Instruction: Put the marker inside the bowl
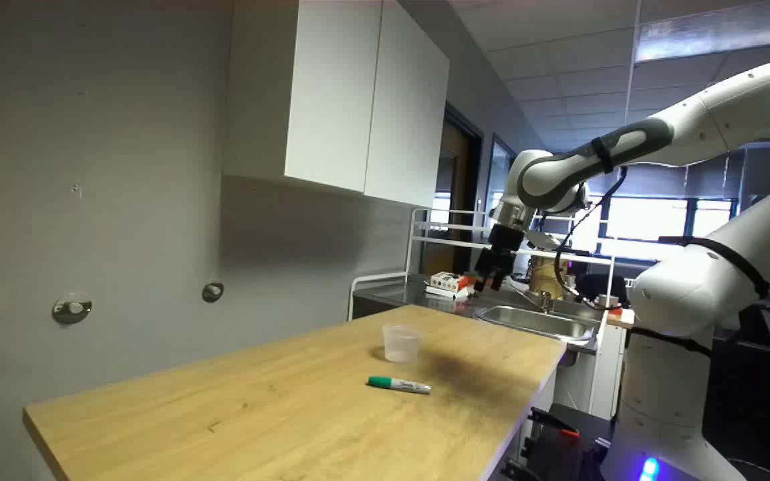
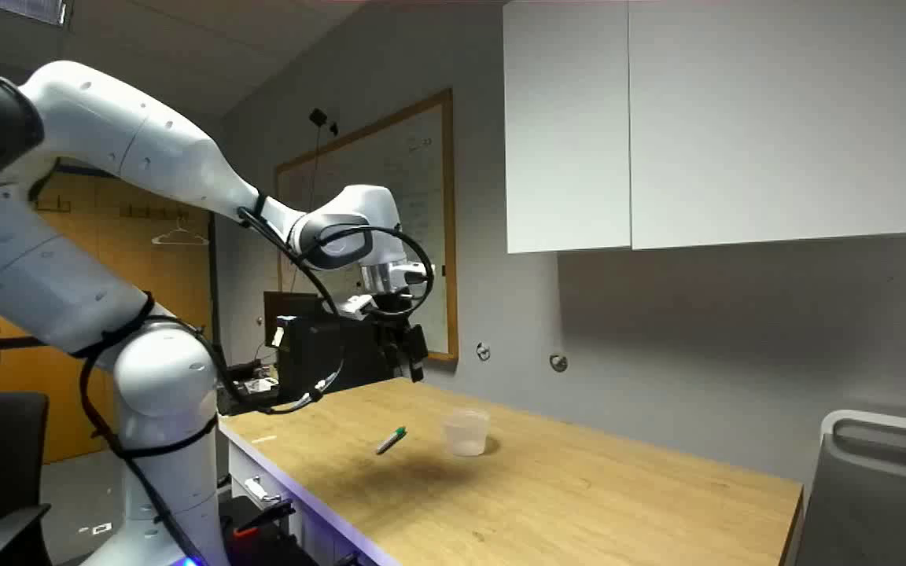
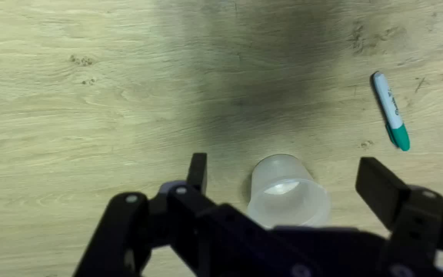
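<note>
the task seems to be only at its beginning, for in the wrist view the marker (image 3: 391,109) lies on the wooden table (image 3: 90,130), apart from the bowl (image 3: 288,196) and at about two o'clock from it. the gripper (image 3: 283,173) hangs well above this surface, with its fingers (image 3: 197,169) spread wide and holding nothing. so grasping the marker, lifting it, carrying it toward eight o'clock in this same view and releasing it inside the bowl would all be left to do.
</note>
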Robot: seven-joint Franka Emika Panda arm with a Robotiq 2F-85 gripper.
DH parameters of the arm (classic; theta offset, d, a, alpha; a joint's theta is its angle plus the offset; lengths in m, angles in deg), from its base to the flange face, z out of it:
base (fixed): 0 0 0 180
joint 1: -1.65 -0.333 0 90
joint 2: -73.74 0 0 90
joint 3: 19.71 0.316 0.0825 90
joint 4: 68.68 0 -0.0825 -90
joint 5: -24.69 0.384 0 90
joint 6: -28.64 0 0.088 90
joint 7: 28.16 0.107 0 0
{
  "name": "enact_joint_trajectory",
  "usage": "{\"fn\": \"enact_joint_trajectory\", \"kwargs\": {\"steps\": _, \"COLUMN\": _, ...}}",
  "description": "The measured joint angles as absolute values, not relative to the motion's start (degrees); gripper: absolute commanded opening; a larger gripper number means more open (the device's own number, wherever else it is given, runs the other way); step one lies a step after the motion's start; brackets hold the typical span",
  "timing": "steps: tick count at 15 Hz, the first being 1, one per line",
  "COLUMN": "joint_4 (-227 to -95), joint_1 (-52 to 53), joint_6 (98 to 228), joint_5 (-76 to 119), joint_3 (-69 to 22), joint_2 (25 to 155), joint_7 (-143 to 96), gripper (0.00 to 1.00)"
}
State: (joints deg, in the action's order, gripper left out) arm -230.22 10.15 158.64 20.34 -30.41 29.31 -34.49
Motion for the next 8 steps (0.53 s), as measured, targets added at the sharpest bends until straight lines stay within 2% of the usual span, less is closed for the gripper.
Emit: {"fn": "enact_joint_trajectory", "kwargs": {"steps": 8, "joint_4": -230.5, "joint_1": 10.1, "joint_6": 158.6, "joint_5": 20.3, "joint_3": -30.4, "joint_2": 30.0, "joint_7": -34.5, "gripper": 1.0}}
